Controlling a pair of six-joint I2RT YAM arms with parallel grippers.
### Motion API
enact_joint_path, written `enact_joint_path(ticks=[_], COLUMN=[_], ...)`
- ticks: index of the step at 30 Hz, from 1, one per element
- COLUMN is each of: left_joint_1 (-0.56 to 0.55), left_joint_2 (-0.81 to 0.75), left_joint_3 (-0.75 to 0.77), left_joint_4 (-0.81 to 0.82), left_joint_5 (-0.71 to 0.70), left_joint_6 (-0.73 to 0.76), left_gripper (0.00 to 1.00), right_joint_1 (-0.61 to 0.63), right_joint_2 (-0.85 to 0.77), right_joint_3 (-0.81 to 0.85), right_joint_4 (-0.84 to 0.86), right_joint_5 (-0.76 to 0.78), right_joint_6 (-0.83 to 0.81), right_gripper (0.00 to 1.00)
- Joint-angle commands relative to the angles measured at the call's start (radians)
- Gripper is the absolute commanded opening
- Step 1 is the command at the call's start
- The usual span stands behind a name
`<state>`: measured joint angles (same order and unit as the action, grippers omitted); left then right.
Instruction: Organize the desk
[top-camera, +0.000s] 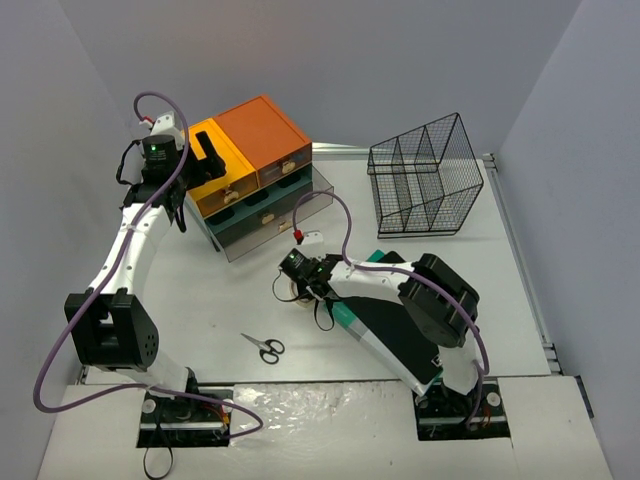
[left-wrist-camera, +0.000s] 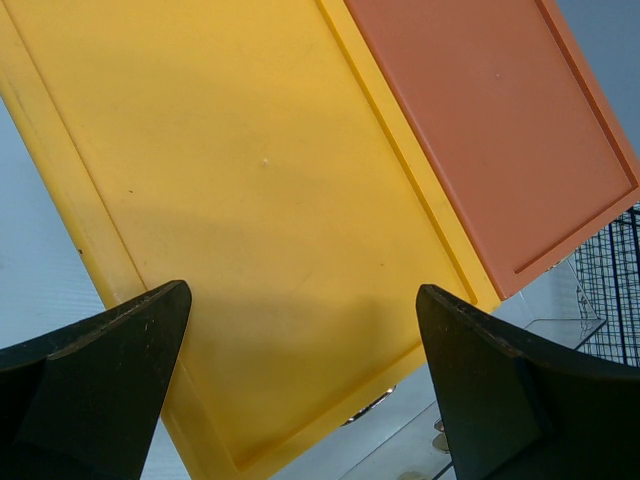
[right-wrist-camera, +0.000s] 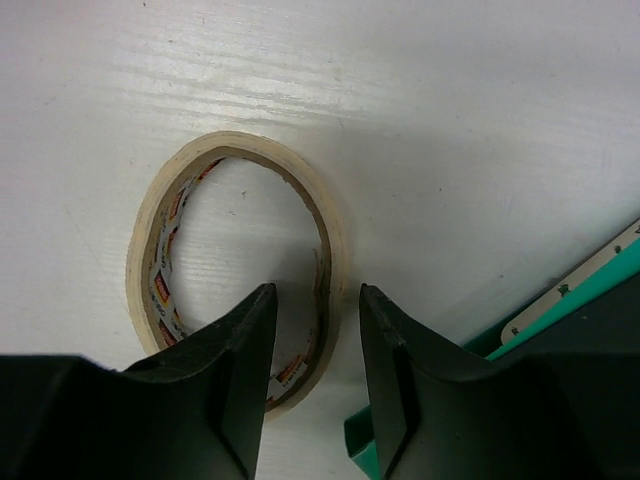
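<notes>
Two grippers here. The right gripper (right-wrist-camera: 318, 292) is half closed astride the wall of a tape roll (right-wrist-camera: 160, 220), one finger inside the ring and one outside; can't tell if it's pinching. The roll lies flat on the white desk (right-wrist-camera: 450, 150). The left gripper (left-wrist-camera: 303, 290) hangs spread wide over the yellow drawer chest (left-wrist-camera: 250, 180) at the desk's far left.

L arm (top-camera: 130, 240) up, L fingers (left-wrist-camera: 100, 370) wide apart; R arm (top-camera: 385, 285) low, R fingers (right-wrist-camera: 230, 370) narrowly apart.
</notes>
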<state>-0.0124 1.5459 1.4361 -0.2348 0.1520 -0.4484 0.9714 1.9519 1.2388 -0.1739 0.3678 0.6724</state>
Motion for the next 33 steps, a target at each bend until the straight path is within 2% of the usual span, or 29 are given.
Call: enact_joint_path(ticks=[1,5,7,14,23,28,33], left_joint_1=[0.049,0.049,0.049,0.051,0.051,0.052,0.052], left_joint_2=[0.033,0.032,0.032,0.032,0.040,0.039,0.037], left_joint_3=[-0.026,-0.026,-0.026,-0.025,-0.035,-0.038,-0.042], left_joint_4=[-0.232,-0.230,-0.230,-0.232,-0.220,-0.218,-0.212], left_joint_5=[-0.094,-0.092,-0.092,-0.095,-0.091,-0.089,-0.089], left_joint_6=[0.011,0.010,0.010,0.014,0.003,-0.002,-0.009], left_gripper=[0.97,0.97,0.97,0.97,0.97,0.97,0.97], right_joint_1=[0.007,0.007,0.007,0.009,0.005,-0.014,-0.086], right_joint_2=[-0.001,0.000,-0.004,-0.135,-0.293,-0.265,-0.183], right_joint_3=[0.020,0.013,0.011,0.013,0.175,0.287,0.413], right_joint_4=[0.029,0.029,0.030,0.011,-0.057,-0.058,-0.044], right_joint_5=[0.013,0.010,0.007,-0.047,-0.132,-0.109,-0.130], right_joint_6=[0.008,0.012,0.013,-0.008,-0.092,-0.102,-0.041], right_gripper=[0.28,0.07,0.00,0.00,0.00,0.00,0.00])
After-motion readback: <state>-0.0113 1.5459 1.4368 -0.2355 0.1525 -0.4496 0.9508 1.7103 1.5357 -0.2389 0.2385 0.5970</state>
